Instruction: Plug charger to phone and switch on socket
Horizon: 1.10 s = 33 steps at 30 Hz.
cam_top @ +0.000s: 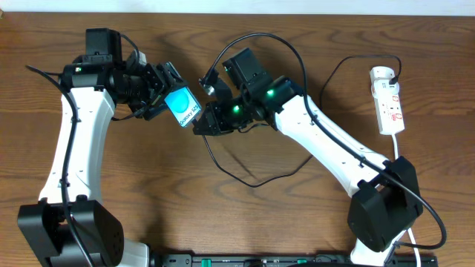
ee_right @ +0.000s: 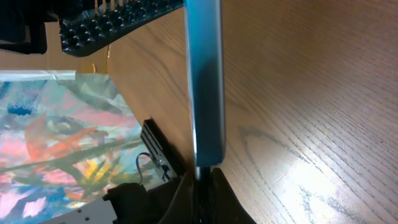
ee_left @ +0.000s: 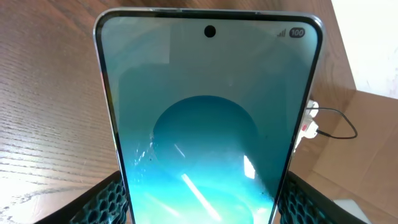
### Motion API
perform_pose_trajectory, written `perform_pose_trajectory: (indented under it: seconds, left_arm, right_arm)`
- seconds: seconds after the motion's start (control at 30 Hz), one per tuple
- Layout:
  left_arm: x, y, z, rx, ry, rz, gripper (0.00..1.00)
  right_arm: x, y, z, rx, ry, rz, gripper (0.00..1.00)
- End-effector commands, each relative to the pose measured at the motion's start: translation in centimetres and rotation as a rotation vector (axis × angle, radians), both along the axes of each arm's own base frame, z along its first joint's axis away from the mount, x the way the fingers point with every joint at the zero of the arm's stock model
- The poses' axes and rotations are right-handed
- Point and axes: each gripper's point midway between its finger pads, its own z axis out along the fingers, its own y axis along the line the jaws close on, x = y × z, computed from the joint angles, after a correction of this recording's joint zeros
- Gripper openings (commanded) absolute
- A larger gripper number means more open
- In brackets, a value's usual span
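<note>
My left gripper (cam_top: 159,93) grips the phone (cam_top: 182,107), holding it above the table with its cyan-green screen up; the screen fills the left wrist view (ee_left: 208,124) between my two fingers. My right gripper (cam_top: 204,122) is shut on the charger connector (ee_right: 200,186), whose tip meets the phone's bottom edge (ee_right: 205,93), seen edge-on in the right wrist view. The thin black charger cable (cam_top: 252,182) loops over the table toward the socket (cam_top: 389,100), a white power strip at the far right with a black plug at its far end.
The socket's white cord (cam_top: 404,159) runs down past the right arm's base (cam_top: 382,208). The left arm's base (cam_top: 70,233) sits at the front left. A colourful patterned sheet (ee_right: 56,137) shows beyond the table edge in the right wrist view.
</note>
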Motion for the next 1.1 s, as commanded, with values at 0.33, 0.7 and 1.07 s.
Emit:
perform_pose_trajectory:
  seconds: [0.33, 0.7, 1.07]
  left_arm:
    - [-0.89, -0.89, 0.54, -0.028, 0.002, -0.050, 0.07]
    - [-0.96, -0.91, 0.51, -0.026, 0.002, -0.056, 0.07]
    - [-0.95, -0.90, 0.51, -0.026, 0.001, -0.055, 0.07]
  right_arm:
    - [1.85, -0.12, -0.03, -0.020, -0.067, -0.058, 0.01]
    - [1.92, 0.04, 0.17, -0.009, -0.073, -0.055, 0.01]
    - [1.90, 0.17, 0.26, -0.004, -0.077, -0.052, 0.14]
